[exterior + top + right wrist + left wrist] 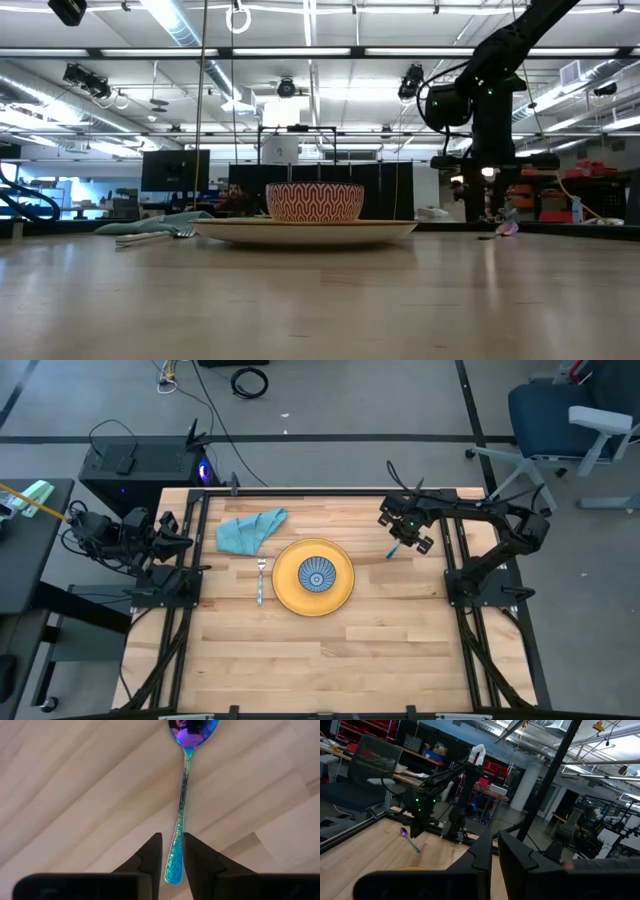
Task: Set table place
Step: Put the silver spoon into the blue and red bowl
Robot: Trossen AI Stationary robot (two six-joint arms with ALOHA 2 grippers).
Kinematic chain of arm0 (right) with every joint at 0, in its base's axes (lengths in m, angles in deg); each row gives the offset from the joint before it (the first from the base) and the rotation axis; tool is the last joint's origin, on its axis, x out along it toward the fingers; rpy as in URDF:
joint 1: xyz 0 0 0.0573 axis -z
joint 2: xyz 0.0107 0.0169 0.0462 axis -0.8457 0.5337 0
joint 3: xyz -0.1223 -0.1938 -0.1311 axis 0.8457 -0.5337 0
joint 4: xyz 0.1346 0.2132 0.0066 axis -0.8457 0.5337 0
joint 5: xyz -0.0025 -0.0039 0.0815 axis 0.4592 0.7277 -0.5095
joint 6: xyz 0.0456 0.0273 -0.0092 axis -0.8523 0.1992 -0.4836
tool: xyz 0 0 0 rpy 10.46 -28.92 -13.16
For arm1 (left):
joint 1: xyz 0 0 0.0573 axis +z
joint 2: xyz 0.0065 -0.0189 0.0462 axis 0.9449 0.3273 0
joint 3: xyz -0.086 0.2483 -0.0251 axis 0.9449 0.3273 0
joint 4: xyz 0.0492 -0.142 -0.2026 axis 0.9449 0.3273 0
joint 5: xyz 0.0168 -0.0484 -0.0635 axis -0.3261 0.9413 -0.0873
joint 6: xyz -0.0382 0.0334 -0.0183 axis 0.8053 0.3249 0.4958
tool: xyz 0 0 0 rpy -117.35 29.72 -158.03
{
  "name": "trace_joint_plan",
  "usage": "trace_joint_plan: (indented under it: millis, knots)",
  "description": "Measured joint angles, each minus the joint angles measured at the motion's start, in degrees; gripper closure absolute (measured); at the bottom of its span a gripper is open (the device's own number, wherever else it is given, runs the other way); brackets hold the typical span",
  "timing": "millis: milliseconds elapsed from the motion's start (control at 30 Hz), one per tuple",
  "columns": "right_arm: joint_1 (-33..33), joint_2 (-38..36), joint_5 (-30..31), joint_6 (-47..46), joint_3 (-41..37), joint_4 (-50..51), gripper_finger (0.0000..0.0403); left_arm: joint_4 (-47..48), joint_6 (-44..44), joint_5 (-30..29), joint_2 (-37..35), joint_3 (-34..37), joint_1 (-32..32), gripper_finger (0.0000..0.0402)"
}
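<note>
A yellow plate (340,592) lies mid-table with a blue-patterned bowl (317,575) on it; in the low view the bowl (314,202) shows red and white. A fork (261,581) lies left of the plate, and a teal napkin (249,531) lies farther back. My right gripper (403,540) stands right of the plate, partly open over an iridescent blue-purple spoon (183,785). My left gripper (495,862) waits, shut and empty, at the table's left edge (175,543). My right gripper is parted over the spoon's handle near its free end (174,862), one finger to each side. The fingers come from above. The spoon lies below them on the wood, its bowl (192,731) farthest off.
Bare wood lies right of the plate (400,595) and across the table's near half (320,660). Black rails (460,575) run along both sides under the arm bases. An office chair (570,420) stands beyond the table's far right corner.
</note>
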Motion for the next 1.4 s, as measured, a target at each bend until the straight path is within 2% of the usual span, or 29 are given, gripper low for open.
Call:
trace_joint_plan:
  millis: [233, 433, 667, 933, 1133, 1400]
  knots:
    - [0.17, -0.02, 0.91, -2.27, 0.00, 1.22, 0.0284, 0.00, 0.02, 0.00, 0.00, 0.01, -0.02, 0.0374]
    - [0.17, -0.07, 3.46, -3.95, -1.98, 2.51, 0.0267, 0.00, -0.02, -0.01, 0.00, 0.00, -0.02, 0.0366]
    - [0.55, -0.07, 4.36, -4.38, -4.99, -4.18, 0.0272, 0.00, -0.02, -0.02, 0.00, 0.00, 0.00, 0.0362]
    - [2.66, -0.07, 4.83, -3.79, -5.11, -4.23, 0.0277, 0.00, -0.02, 0.00, 0.00, 0.00, -0.01, 0.0374]
    - [2.82, -0.01, 6.42, -3.79, -5.11, -4.66, 0.0277, 0.00, 0.00, -0.02, 0.00, 0.02, -0.02, 0.0368]
    - [2.80, 3.94, 6.03, -2.62, -5.07, -6.00, 0.0277, 0.00, 0.00, 0.00, 0.00, 0.02, 0.00, 0.0362]
